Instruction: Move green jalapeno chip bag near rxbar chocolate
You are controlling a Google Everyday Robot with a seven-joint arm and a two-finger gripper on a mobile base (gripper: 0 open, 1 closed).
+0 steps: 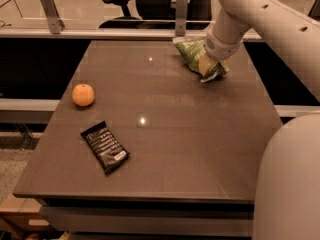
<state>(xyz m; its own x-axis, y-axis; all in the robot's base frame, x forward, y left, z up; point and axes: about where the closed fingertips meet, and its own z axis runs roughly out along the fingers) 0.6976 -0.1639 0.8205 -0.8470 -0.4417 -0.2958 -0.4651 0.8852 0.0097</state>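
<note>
Orange-skinned round fruit (83, 94), L side of table: not a task item, sits apart from the bar, on its far side.

Next R, near the front-L corner: rxbar chocolate (105, 147), black wrapper w/ white text lines, lying flat. Long axis diagonal, far-L end to near-R end, white patch at the near-R end.

Centre: bare brown tabletop (190, 134), nothing standing between bar and bag.

Far R, close to the back edge: green jalapeno chip bag (189, 52), crinkled. Long axis also diagonal, far-L to near-R; one sealed end points at the back edge, the other pokes out below the wrist.

Gripper (212, 67) sits on the bag's near-R half, arm (260, 14) reaching in from upper R. The gripper is clamped on the bag, not merely resting over it.

Key relation: the bar lies from the gripper toward the L and the front edge, i.e. diagonally across most of the table, well apart.

Judgement: coming move = carry or drag the bag along that diagonal, front-L-ward. The straight line passes R of the fruit, so prob. no obstacle. Best drop spot is the bar's R/far flank, the side facing the bag, w/o landing on the wrapper.
</note>
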